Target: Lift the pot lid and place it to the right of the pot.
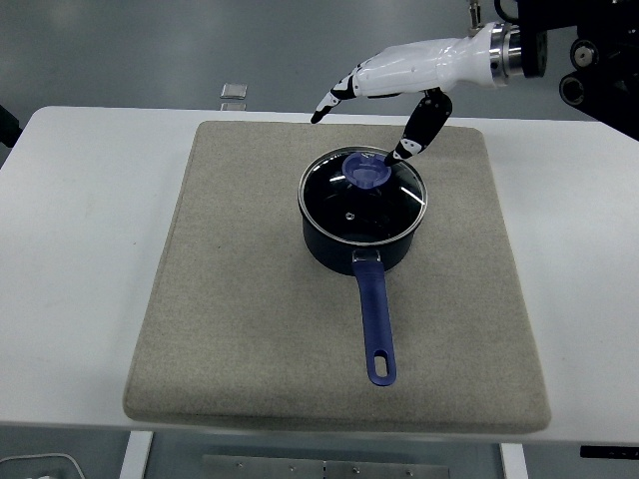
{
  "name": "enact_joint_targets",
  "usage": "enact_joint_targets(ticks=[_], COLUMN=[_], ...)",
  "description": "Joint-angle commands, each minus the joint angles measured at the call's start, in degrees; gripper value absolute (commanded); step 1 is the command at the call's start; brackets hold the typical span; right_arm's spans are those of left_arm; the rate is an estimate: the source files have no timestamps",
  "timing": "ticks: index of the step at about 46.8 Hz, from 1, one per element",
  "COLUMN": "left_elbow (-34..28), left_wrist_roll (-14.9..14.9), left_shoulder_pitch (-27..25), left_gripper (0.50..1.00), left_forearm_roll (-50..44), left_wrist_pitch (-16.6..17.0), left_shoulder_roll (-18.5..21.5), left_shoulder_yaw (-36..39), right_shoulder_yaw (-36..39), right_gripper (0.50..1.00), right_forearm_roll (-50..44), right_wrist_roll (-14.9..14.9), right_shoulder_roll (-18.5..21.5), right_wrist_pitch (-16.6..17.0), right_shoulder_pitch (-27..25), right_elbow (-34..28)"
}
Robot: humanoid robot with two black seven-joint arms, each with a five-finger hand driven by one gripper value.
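**A:** What do we have on the white table?

**B:** We see a large square beige fabric mat covering most of it. On the mat, a little right of centre and toward the far side, stands a dark blue saucepan with a long blue handle pointing toward the near edge. A hole shows at the handle's near end.

**A:** And the lid?

**B:** The round glass lid with a metal rim sits flat on the saucepan, closing it. Its round blue knob shows toward the far part of the lid. Through the glass we see only the dark inside of the pan.

**A:** Where is our right hand?

**B:** It comes in from the upper right, white on the back with black fingers, and hovers over the far rim of the saucepan. The fingers are spread and hold nothing: several stretch to the left past the pan's far side, while the thumb points down toward the lid, its tip just right of the knob. We cannot tell whether that tip touches the glass.

**A:** The left arm?

**B:** We see only a small dark sliver at the left edge; we cannot make out a hand there.

**A:** Anything else?

**B:** A small pale square object lies on the grey floor beyond the table's far edge. To the right of the pot the mat is bare fabric.
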Motion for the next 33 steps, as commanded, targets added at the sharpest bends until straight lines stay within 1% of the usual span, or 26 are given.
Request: enact_joint_targets(ticks=[1,5,11,14,20,33], left_elbow=[0.0,0.0,0.0,0.0,0.0,0.0], left_wrist_roll=[0.0,0.0,0.0,0.0,0.0,0.0], left_shoulder_pitch=[0.0,0.0,0.0,0.0,0.0,0.0], left_gripper=[1.0,1.0,1.0,1.0,1.0,1.0], left_forearm_roll=[0.01,-0.08,-0.08,0.01,0.01,0.01], left_wrist_pitch=[0.03,0.03,0.03,0.03,0.03,0.03], left_shoulder_roll=[0.0,0.0,0.0,0.0,0.0,0.0], left_shoulder_yaw=[0.0,0.0,0.0,0.0,0.0,0.0], right_shoulder_yaw=[-0.34,-1.39,-3.58,-4.29,-4.56,-4.73], right_gripper=[0.911,0.911,0.911,0.911,0.911,0.911], right_forearm_roll=[-0.23,-0.59,-0.76,-0.76,-0.85,-1.73], right_wrist_roll=[-0.01,-0.01,-0.01,-0.01,-0.01,-0.01], right_shoulder_roll=[0.1,0.11,1.07,1.25,1.25,1.25], right_wrist_pitch=[-0.36,-0.97,-4.05,-4.93,-5.11,-5.55], right_shoulder_pitch=[-0.06,-0.15,-0.76,-0.94,-1.11,-3.66], right_elbow=[0.0,0.09,0.0,0.0,0.0,0.0])
